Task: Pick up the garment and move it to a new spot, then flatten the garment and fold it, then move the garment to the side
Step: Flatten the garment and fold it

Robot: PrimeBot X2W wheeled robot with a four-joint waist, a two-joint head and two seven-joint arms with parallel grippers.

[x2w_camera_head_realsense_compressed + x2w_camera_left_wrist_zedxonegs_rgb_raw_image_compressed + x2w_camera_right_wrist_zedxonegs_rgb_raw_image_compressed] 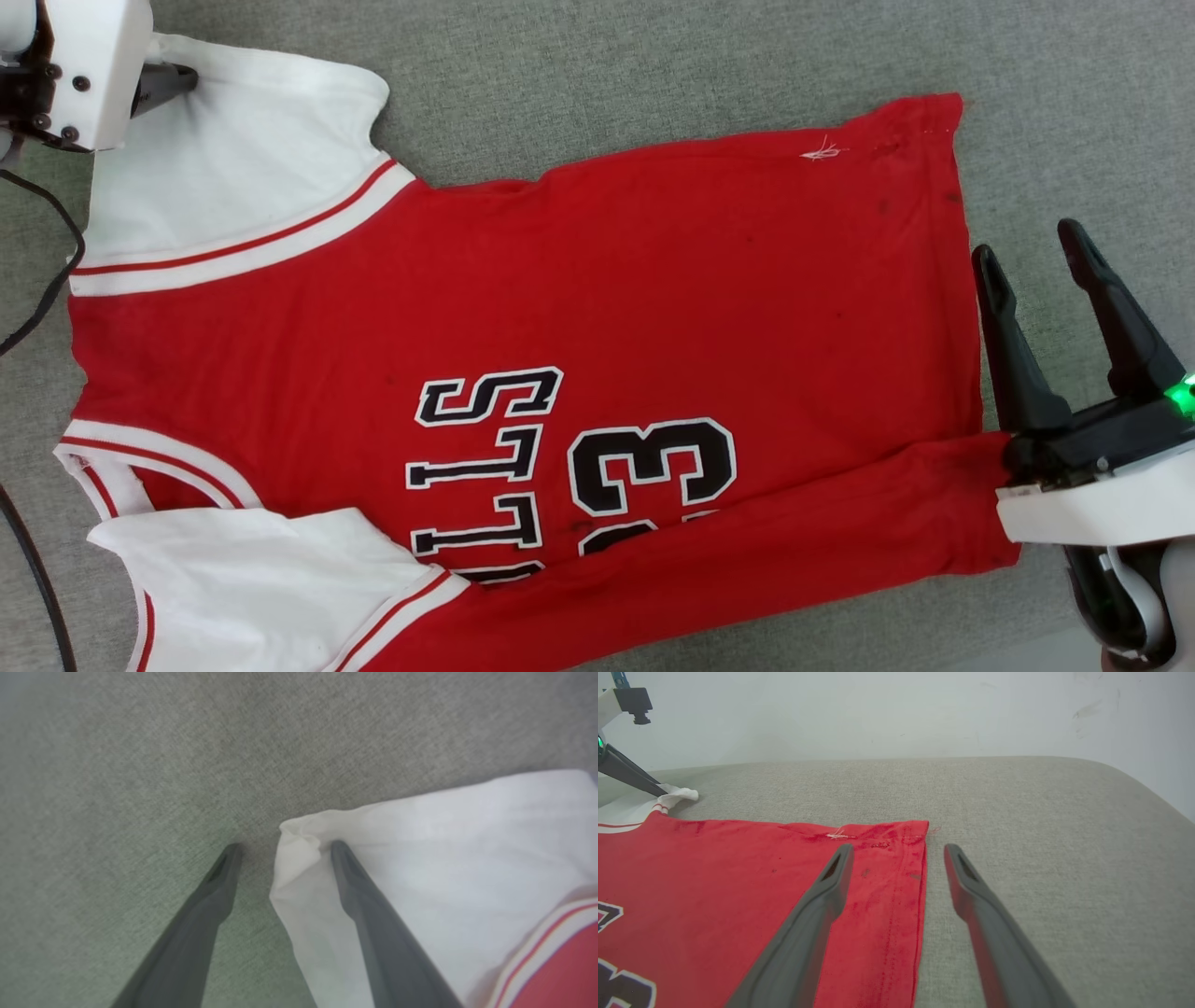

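The garment (579, 308), a red jersey with white sleeves, black letters and the number 23, lies spread on the grey surface, collar to the left and hem to the right. Its near long edge is folded over the lettering. My left gripper (285, 849) is open at the far white sleeve (420, 858); one finger rests on the cloth, the other on the bare surface, with the sleeve's corner between them. In the head view this left gripper (175, 82) is at the top left. My right gripper (1032, 257) is open at the hem (920, 896), which runs between its fingers (831, 891).
A black cable (51, 280) hangs along the left edge. The grey padded surface (1041, 812) extends beyond the hem and curves down at its far right. A pale wall (878, 714) stands behind it. The left arm's finger (626, 772) reaches the sleeve in the right wrist view.
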